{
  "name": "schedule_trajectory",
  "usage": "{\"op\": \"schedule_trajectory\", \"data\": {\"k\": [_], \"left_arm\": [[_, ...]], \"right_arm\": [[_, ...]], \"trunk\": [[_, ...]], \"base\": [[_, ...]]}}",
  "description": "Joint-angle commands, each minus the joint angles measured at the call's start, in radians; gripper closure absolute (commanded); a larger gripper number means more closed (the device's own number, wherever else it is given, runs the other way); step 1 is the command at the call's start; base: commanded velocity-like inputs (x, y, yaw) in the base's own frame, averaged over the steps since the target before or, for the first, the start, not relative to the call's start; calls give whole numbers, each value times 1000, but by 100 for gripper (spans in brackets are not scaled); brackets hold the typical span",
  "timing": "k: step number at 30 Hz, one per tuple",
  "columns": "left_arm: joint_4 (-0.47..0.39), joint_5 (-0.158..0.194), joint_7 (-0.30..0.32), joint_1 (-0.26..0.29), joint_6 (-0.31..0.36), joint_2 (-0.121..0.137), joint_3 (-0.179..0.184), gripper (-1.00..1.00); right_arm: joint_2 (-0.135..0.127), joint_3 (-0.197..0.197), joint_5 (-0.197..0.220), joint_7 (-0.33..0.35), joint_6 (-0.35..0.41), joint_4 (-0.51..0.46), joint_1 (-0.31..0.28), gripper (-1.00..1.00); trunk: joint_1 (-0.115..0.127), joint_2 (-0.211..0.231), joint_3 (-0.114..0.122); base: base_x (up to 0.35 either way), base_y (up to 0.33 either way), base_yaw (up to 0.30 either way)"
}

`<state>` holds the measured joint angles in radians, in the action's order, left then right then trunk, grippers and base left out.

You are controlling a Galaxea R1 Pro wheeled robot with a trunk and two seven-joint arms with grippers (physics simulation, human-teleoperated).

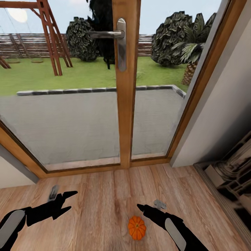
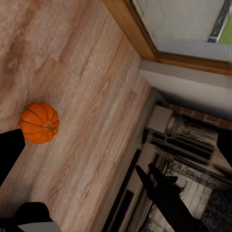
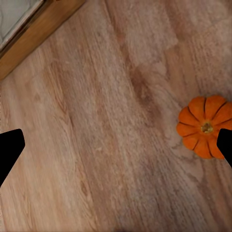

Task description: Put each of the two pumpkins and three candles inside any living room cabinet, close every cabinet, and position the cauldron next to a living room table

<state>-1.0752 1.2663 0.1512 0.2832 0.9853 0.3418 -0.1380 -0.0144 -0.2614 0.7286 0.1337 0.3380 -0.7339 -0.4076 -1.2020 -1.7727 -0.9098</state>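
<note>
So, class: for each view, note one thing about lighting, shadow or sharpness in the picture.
Head view: daylight through the glass door, a faint shadow near the pumpkin. Left wrist view: the shelving looks smeared. Right wrist view: soft floor grain.

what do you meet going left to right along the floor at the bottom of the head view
left pincer → pumpkin → right pincer → dark shelving by the wall

Pumpkin [image 1: 137,227] on floor [image 1: 101,205] (before door [image 1: 126,87]).
</note>
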Motion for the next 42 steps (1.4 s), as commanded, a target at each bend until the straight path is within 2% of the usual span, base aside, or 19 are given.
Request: {"op": "schedule_trajectory", "data": {"k": [1, 13, 15, 17, 19, 26, 34, 40, 42], "left_arm": [[-2, -10, 10, 1, 4, 0, -1, -100], [-70, -8, 11, 0, 6, -4, 5, -100], [-89, 5, 10, -2, 6, -3, 6, -100], [-102, 37, 10, -2, 7, -2, 15, -100], [-114, 55, 10, -3, 7, 1, 31, -100], [-163, 92, 10, -8, 8, 4, 51, -100], [-192, 100, 10, -9, 10, 3, 79, -100], [-208, 101, 12, -10, 10, 0, 83, -100], [-224, 102, 21, -10, 10, 1, 98, -100]], "right_arm": [[-1, -3, 5, -1, 3, -1, 0, -100], [1, -4, 6, -8, 3, 11, 0, -100], [1, -4, 6, -9, 4, 13, 0, -100], [1, -4, 6, -9, 4, 14, 0, -100], [1, -4, 6, -9, 4, 14, 0, -100], [1, -5, 6, -10, 4, 15, 0, -100], [-1, -6, 3, -17, 4, 22, -2, -100], [-1, -6, 4, -81, 3, 55, -6, -100], [-1, -6, 4, -94, 4, 59, -6, -100]], "trunk": [[0, 0, -1], [0, 0, -1], [0, 0, -1], [-8, -14, -7], [-15, -28, -13], [-42, -77, -35], [-73, -133, -60], [-96, -175, -79], [-103, -189, -85]], "base": [[8, -1, 0], [1, 0, 0], [0, 0, 0], [0, 0, 0], [0, 0, 0], [0, 0, 0], [0, 0, 0], [0, 0, 0], [0, 0, 0]]}}
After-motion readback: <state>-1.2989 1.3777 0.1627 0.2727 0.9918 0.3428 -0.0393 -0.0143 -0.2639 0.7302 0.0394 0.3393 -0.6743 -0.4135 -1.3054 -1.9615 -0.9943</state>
